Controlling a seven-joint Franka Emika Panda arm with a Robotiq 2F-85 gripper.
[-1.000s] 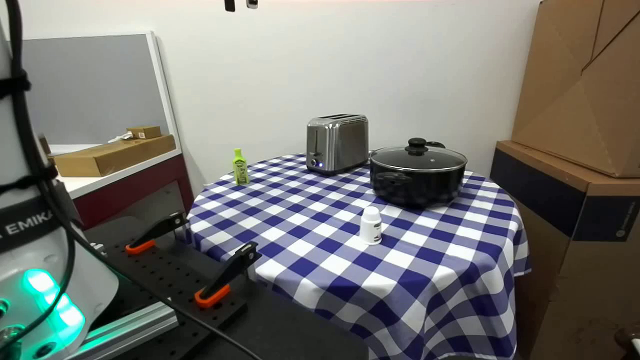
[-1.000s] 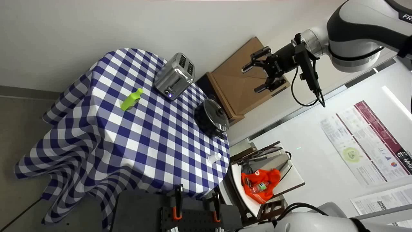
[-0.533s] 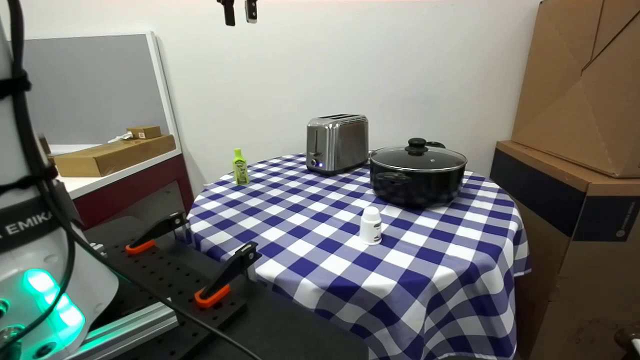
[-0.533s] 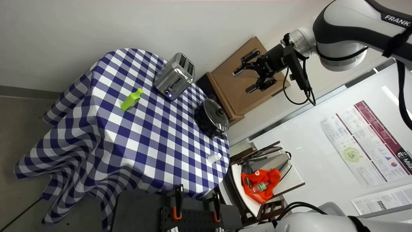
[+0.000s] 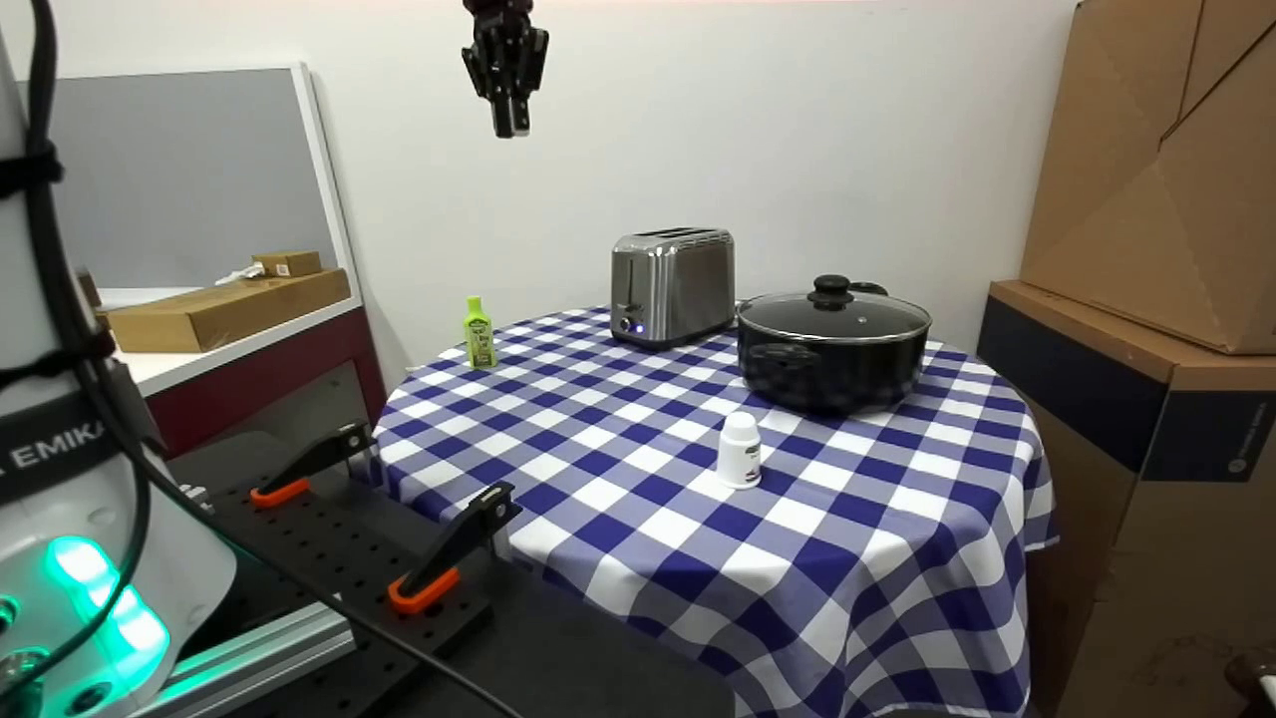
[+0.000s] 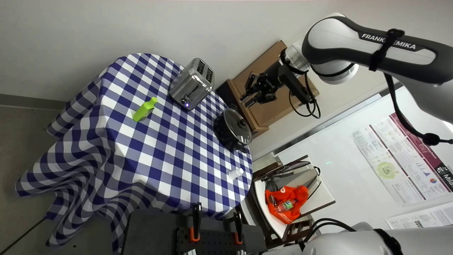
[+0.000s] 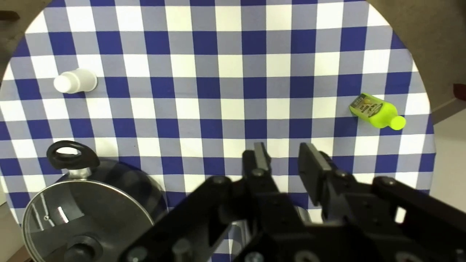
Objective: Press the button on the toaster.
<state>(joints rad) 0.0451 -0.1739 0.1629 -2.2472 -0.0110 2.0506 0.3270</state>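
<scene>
In an exterior view we see the toaster (image 5: 675, 289) upright on the surface (image 5: 588, 439) near the pot (image 5: 832, 361); the tool (image 5: 511, 133) hangs higher, well apart from both. In an exterior view we find the green bottle (image 6: 144, 110) near the toaster and the white bottle (image 6: 235, 174) farther off, near the surface's edge. In the wrist view we see the tool's fingers (image 7: 308, 165) apart, the surface showing between them.
</scene>
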